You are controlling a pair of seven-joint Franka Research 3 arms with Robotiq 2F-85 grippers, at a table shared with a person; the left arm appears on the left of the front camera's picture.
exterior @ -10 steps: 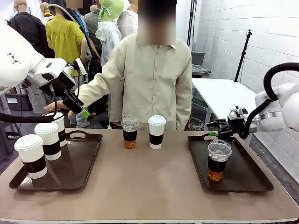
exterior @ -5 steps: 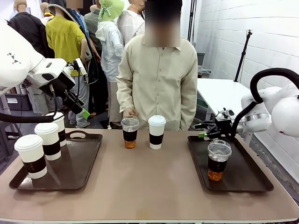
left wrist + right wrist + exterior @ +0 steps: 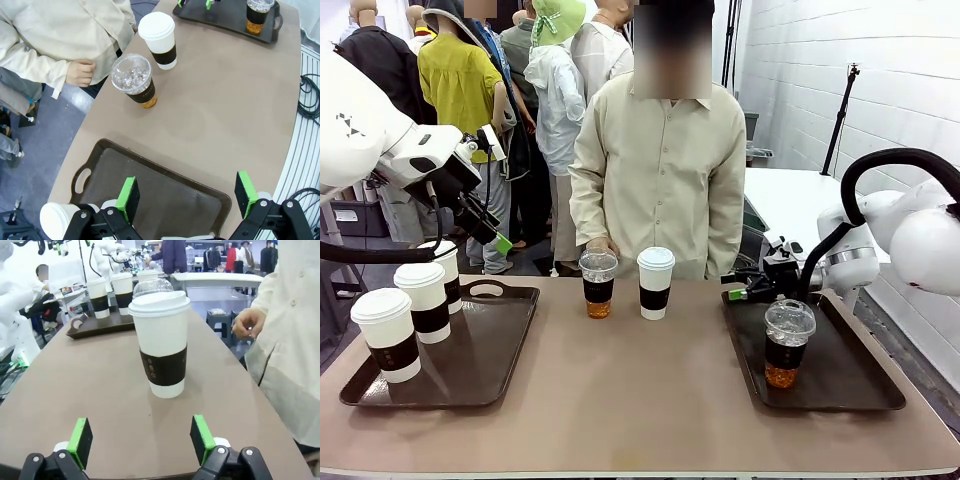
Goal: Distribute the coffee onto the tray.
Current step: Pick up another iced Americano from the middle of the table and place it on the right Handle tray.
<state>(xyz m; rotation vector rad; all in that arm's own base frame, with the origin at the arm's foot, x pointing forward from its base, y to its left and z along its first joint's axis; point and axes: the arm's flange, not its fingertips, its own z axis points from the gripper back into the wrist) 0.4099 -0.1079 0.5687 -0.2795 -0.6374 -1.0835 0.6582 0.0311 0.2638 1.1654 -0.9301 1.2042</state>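
A white-painted block wall (image 3: 790,60) is seen at the right, with a white table (image 3: 800,205) and a black stand (image 3: 839,120) set before it. A brown tabletop (image 3: 640,400) is spread in front; black cables (image 3: 310,95) are coiled beside it.

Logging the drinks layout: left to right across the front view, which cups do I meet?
Front white cup on the left tray, second white cup, third white cup, middle clear cup, middle white cup, right clear cup on the right tray.
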